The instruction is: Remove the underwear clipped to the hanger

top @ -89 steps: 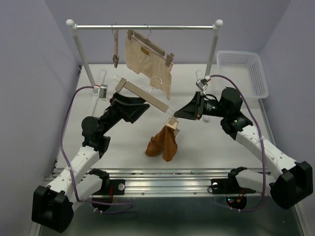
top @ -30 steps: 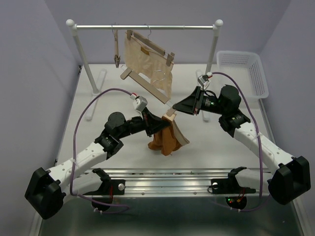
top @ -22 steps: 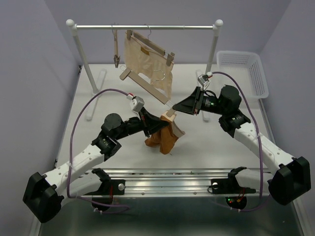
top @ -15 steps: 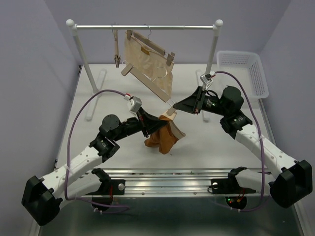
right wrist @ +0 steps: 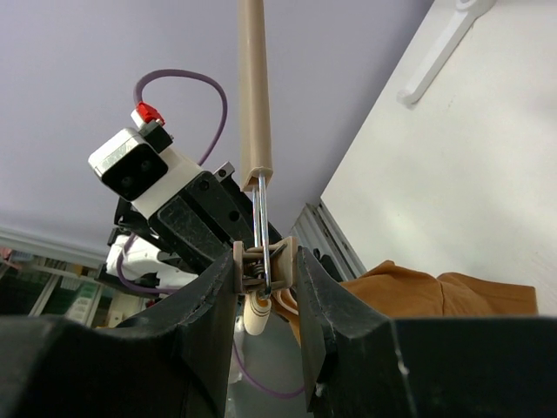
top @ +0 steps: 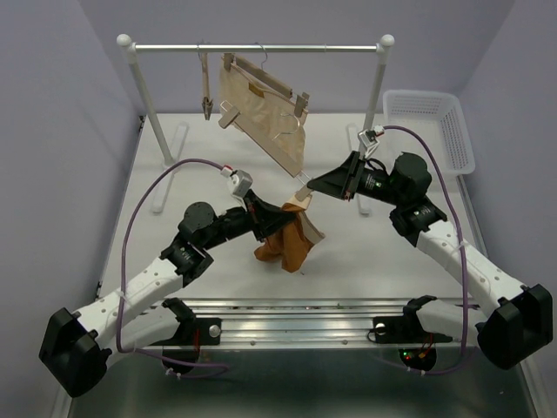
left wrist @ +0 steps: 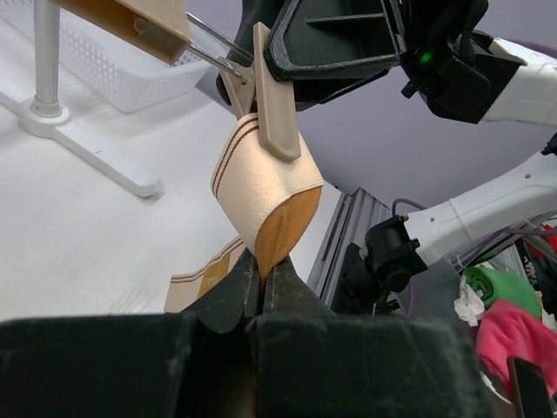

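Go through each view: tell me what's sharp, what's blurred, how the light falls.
Top external: even, soft light, only faint shadows on the table, everything sharp. Left wrist: the left hand is a dark, blurred mass at the bottom; the rust-orange underwear it pinches and the clip above are crisp. Right wrist: the right hand is dark and soft, the hanger bar sharp.

The left arm (top: 157, 270) and right arm (top: 444, 248) both reach inward, elbows bent. The left end effector (left wrist: 263, 280) is pinched tight on the orange underwear (left wrist: 283, 228). The right end effector (right wrist: 265, 261) squeezes a hanger clip (left wrist: 277, 104).
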Controlling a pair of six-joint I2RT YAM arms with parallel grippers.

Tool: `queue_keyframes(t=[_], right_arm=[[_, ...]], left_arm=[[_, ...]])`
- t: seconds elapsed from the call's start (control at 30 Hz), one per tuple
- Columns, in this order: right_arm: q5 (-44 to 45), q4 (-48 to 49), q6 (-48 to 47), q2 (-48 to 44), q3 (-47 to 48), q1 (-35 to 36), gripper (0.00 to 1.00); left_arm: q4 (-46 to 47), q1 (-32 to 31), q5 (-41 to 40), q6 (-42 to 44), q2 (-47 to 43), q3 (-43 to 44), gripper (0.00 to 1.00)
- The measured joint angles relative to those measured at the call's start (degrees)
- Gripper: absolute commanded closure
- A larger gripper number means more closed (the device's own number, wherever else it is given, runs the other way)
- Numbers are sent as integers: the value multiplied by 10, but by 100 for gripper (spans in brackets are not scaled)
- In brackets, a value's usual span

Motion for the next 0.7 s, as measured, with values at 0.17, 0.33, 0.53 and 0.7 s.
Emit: queue_keyframes(t=[0.17,0.33,0.53,0.7], right_arm=[[12,-4,-13,0,0,0,99],[21,-3,-17,0,-3,0,89],[47,-4,-18,-3,-13,0,89],[59,0,-16,-10,-22,0,99]], left_arm=[[10,-4,4,-7,11,0,100],[23,-22,6,-11,27,0,100],[35,-50,3,-12,61,8,100],[36,-66,2,-10,81,22,100]])
